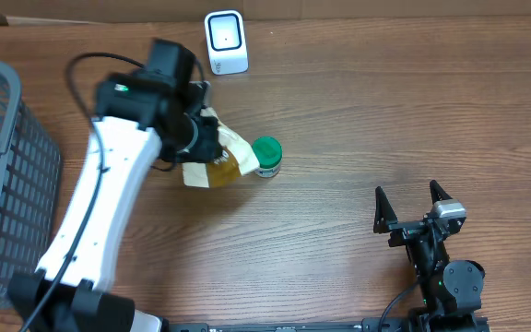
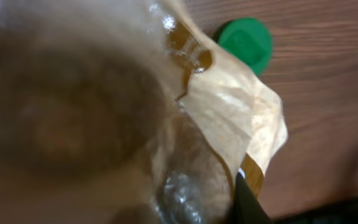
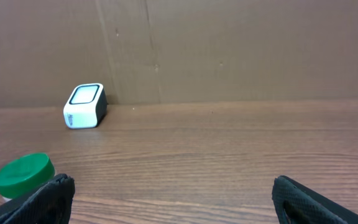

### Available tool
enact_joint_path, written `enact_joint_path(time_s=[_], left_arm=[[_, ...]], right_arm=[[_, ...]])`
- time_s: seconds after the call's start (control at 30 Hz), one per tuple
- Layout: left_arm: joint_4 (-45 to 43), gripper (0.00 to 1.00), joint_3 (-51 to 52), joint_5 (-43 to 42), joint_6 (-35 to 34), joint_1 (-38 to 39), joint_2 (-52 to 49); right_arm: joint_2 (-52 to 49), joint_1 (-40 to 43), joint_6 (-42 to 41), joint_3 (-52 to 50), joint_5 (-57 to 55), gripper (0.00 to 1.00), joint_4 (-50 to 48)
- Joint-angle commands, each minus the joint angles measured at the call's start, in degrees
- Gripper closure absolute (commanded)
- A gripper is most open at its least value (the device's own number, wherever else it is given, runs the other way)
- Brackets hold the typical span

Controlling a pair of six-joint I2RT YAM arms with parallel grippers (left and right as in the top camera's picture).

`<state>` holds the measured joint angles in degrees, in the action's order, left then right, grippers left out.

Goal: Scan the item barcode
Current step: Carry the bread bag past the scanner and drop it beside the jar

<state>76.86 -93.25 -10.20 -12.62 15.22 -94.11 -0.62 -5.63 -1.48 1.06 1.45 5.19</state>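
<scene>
Basket (image 1: 7,120) far left. Left gripper (image 1: 210,149) is up off the table, fingers mostly hidden, clamped on a pouch. Bottle stands mid-table (image 1: 367,120), green cap (image 1: 266,153) on top, scanner (image 1: 226,41) behind it. Right gripper (image 1: 413,207) is spread wide, holding nothing.

surface: brown wood-grain tabletop (image 1: 385,111) | backdrop: plain brown cardboard wall (image 3: 229,50), one vertical seam | light: even, soft

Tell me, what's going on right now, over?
Left gripper holding a pouch up beside the green-capped bottle. Right gripper open, apart. Nothing between bottle and scanner.
</scene>
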Motion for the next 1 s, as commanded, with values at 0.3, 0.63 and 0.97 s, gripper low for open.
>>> enact_joint_path(time_s=[0.3,0.63,0.97], left_arm=[[-11.2,0.89,16.0,1.4,3.2,4.1,-5.2],[-11.8,0.53,16.0,-0.7,6.4,4.1,-5.2],[-15.5,0.32,15.9,-1.4,3.3,4.1,-5.2]], right_arm=[[0.5,0.3,0.0,-0.6,-0.3,0.00,-0.4],[0.5,0.3,0.0,-0.6,-0.3,0.00,-0.4],[0.5,0.3,0.0,-0.6,-0.3,0.00,-0.4]])
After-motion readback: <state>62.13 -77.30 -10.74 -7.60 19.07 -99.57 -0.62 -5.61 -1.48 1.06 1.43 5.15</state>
